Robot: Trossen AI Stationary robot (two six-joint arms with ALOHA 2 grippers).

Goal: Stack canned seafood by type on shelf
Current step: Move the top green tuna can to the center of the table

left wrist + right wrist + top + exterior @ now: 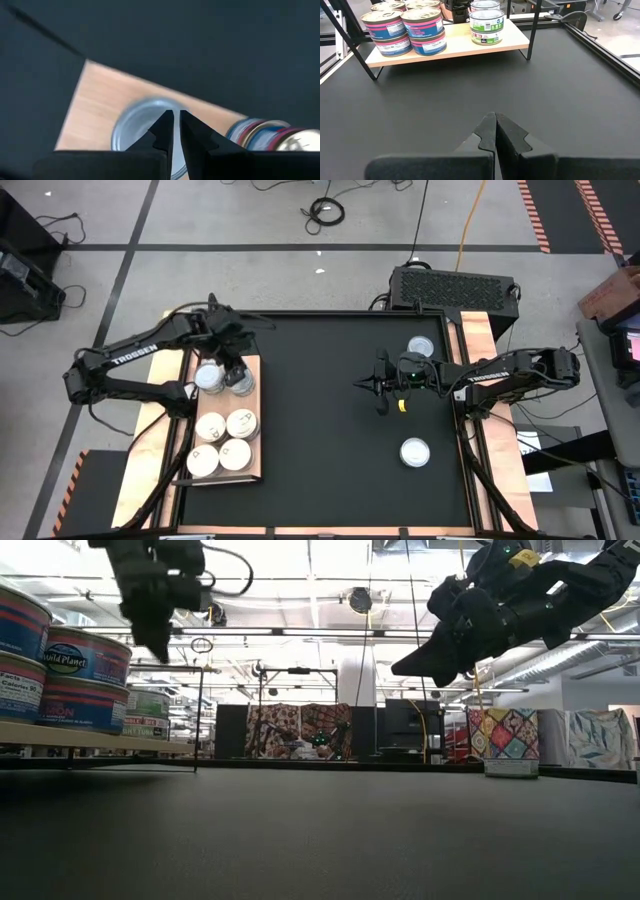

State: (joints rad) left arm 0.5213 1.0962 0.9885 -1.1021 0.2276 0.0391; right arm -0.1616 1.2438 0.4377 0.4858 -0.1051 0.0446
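Hovering left gripper (176, 131), jaws nearly closed, empty

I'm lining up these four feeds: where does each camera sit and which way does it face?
High: overhead, straight down on the black mat; both arms.
Low: mat height, level toward the room; both arms overhead.
Left wrist: down past the shut left hand onto a silver-topped tin.
Right wrist: past the shut right hand, across the mat.
Shared: light-brown wooden shelf.
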